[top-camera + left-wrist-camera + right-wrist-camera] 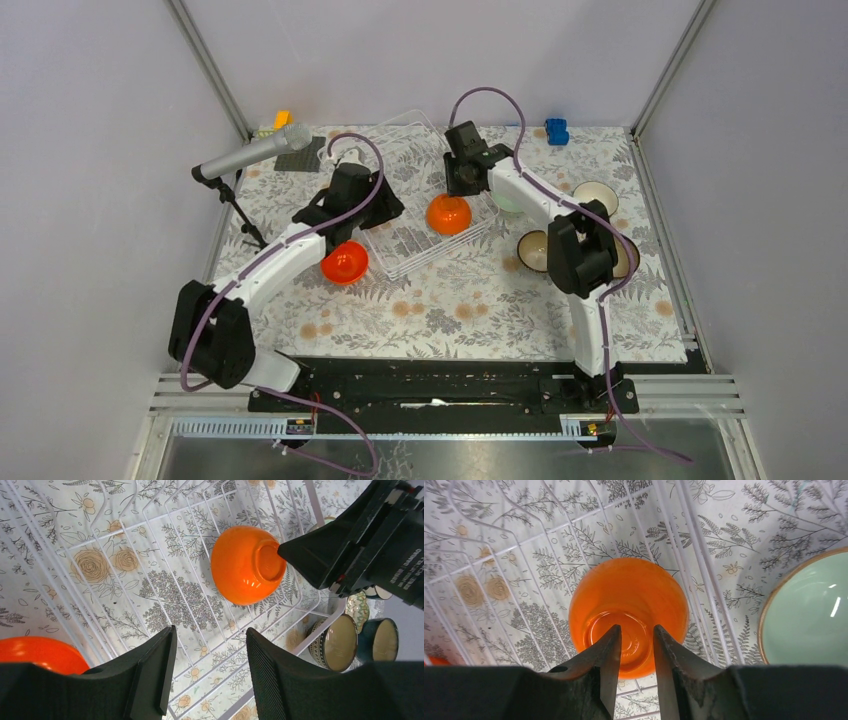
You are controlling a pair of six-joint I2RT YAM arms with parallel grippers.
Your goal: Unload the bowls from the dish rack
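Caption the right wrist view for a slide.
Right tool over the upside-down orange bowl in the dish rack, mint green bowl alongside.

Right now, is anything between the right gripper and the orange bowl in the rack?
Nothing visible. The right gripper is directly over the upturned orange bowl in the rack; the left gripper hangs off to one side.

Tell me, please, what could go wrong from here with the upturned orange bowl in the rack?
The right hand is poised at the glossy foot of the upturned orange bowl; a pinch there could slip and drop it onto the dish rack. The left hand hovers open over the same rack, so the two might clash. The mint bowl sits close by and could get knocked during the lift.
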